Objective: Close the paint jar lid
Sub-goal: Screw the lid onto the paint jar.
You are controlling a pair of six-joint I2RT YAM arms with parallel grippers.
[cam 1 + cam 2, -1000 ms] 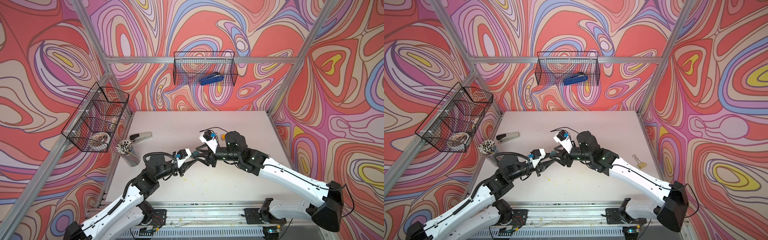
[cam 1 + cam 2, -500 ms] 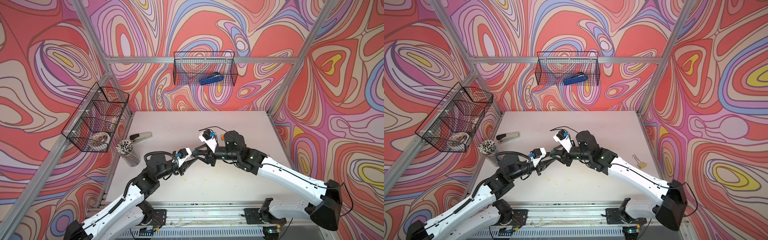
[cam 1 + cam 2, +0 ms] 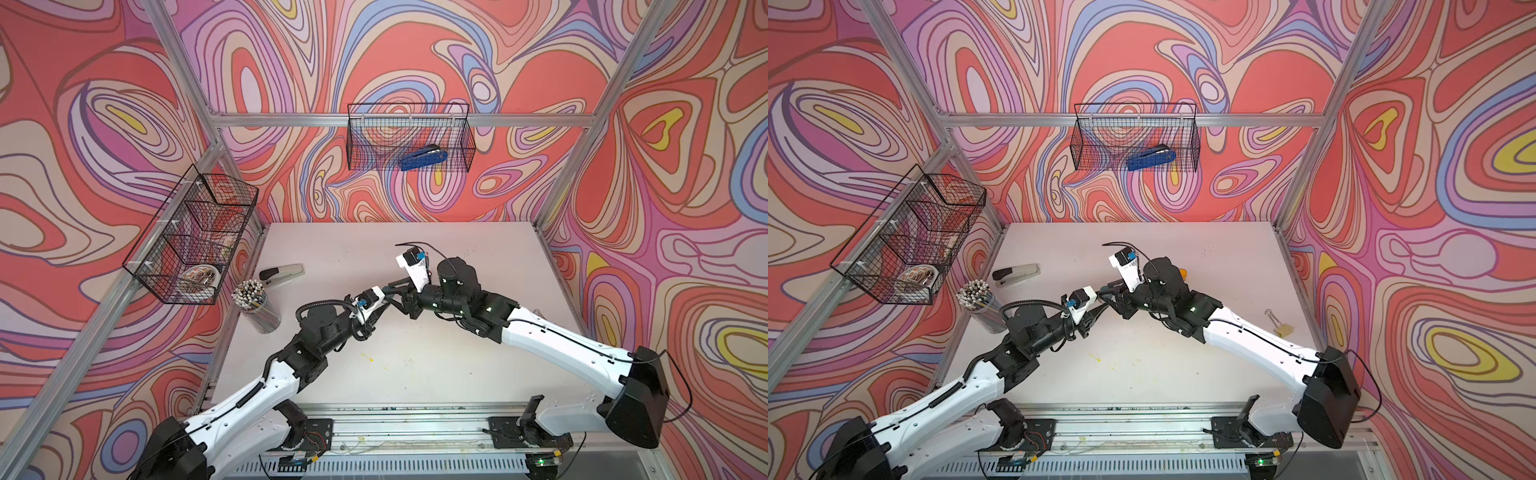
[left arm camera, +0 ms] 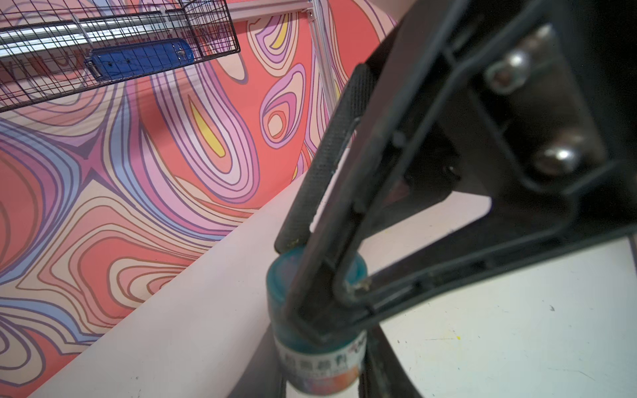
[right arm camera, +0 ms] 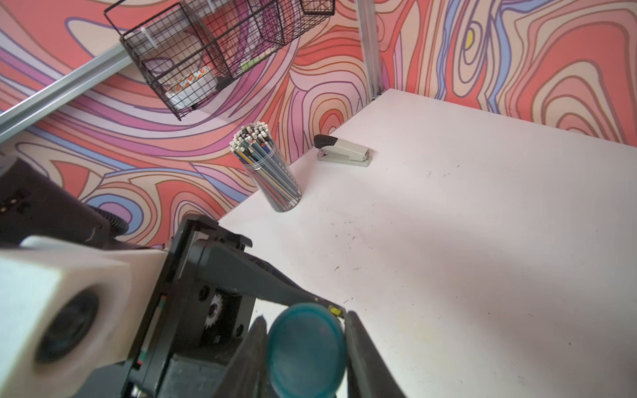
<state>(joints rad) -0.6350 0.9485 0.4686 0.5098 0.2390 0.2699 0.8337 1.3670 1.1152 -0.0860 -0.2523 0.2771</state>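
A clear cup of pencils [image 3: 257, 305] stands on the white table [image 3: 415, 374]. Just behind the cup lies a grey stapler [image 3: 281, 275]. Above the cup, a black wire basket [image 3: 191, 245] hangs on the side wall. A patterned roll [image 3: 199, 276] sits in the compartment nearest the cup. Well behind the cup, a second basket [image 3: 409, 139] on the back wall holds a blue stapler [image 3: 424, 160]. Far across the table from the cup lies a gold binder clip [image 3: 1281, 326].

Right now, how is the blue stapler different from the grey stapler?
The blue stapler is blue; the grey stapler is pale grey with a black end. The blue stapler lies up in the wire basket on the back wall; the grey stapler lies on the table near the pencil cup. Both are staplers.
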